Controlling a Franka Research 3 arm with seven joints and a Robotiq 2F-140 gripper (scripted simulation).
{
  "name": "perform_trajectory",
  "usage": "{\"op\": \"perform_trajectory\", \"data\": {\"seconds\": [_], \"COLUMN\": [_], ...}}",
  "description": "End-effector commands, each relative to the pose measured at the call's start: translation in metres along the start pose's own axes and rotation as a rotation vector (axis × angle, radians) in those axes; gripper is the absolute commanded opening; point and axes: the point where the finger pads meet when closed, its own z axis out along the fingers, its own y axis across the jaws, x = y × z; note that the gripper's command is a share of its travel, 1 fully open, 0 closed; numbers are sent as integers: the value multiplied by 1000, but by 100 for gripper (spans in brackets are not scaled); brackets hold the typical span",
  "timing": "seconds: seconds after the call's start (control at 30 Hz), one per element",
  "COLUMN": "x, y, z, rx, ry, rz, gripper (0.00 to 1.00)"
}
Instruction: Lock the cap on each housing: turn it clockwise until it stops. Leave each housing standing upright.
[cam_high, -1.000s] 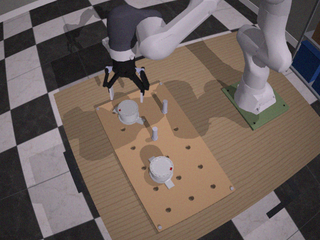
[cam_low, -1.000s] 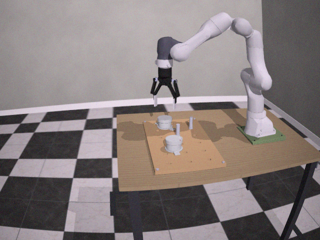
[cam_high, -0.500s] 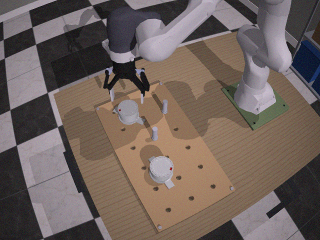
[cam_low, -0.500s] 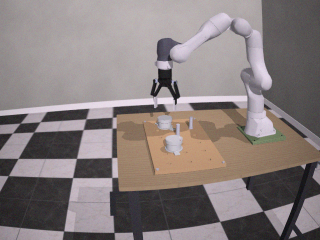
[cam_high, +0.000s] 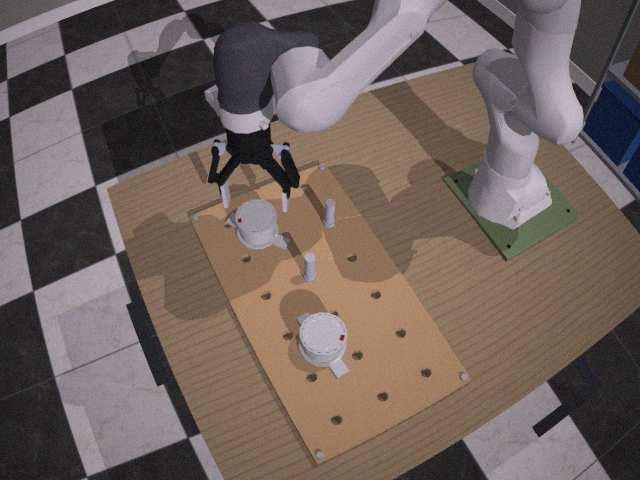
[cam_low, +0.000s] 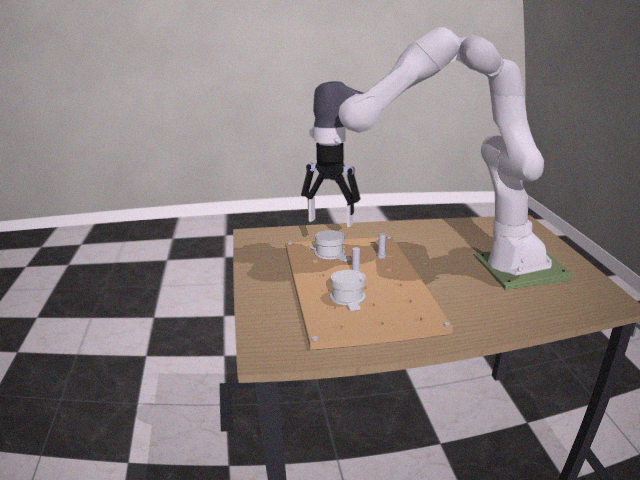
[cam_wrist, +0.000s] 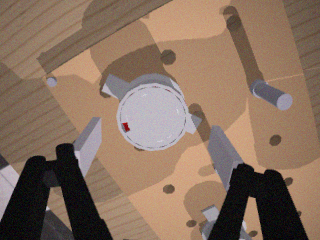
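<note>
Two grey round housings with caps stand upright on the tan pegboard (cam_high: 392, 320) (cam_low: 392, 304) (cam_wrist: 210, 60). The far housing (cam_high: 255, 223) (cam_low: 329, 243) (cam_wrist: 151, 119) has a red mark on its cap's left side. The near housing (cam_high: 322, 338) (cam_low: 347, 286) has a red mark on its cap's right side. My gripper (cam_high: 254, 204) (cam_low: 329, 219) (cam_wrist: 156, 133) is open and empty. It hangs just above the far housing, one finger on each side of the cap, not touching it.
Two grey pegs stand on the board: one (cam_high: 329, 212) (cam_low: 382, 244) (cam_wrist: 271, 95) right of the far housing, one (cam_high: 309, 266) (cam_low: 355, 258) between the housings. The board has several holes. The arm's green base plate (cam_high: 558, 217) (cam_low: 553, 273) is at the table's right.
</note>
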Motion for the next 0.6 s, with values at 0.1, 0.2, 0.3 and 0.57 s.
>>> {"op": "perform_trajectory", "data": {"seconds": [0.1, 0.2, 0.3, 0.57], "x": [0, 0, 0, 0], "y": [-2, -2, -3, -3], "z": [10, 12, 16, 27], "rx": [5, 5, 5, 5], "ry": [-4, -4, -4, -4], "rz": [-4, -4, -4, -4], "gripper": [78, 78, 78, 78]}}
